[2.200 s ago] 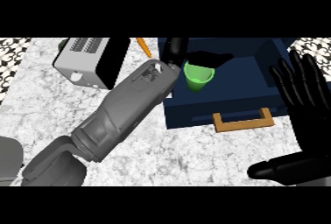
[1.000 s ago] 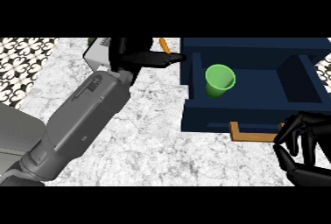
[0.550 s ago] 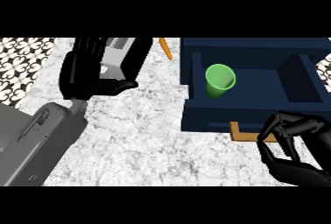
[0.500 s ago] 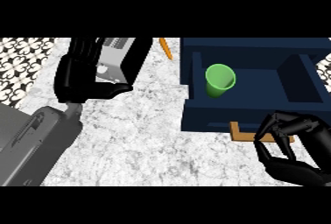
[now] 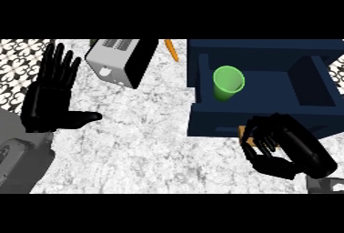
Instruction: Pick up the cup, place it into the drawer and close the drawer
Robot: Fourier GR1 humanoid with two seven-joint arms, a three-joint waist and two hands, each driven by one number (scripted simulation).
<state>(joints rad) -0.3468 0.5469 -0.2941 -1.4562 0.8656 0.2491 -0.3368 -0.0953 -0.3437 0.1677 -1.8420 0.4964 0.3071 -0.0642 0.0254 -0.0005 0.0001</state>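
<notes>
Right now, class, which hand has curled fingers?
The right hand, curled round the handle; the left hand is flat and open beside the toaster.

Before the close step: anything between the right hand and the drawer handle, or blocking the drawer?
Nothing visible. The right hand curls over the orange handle on the drawer front; the cup sits inside the drawer, and the toaster stands off to its left.

Kitchen: marble counter (image 5: 148,136), toaster (image 5: 121,61), navy drawer (image 5: 269,91).
</notes>
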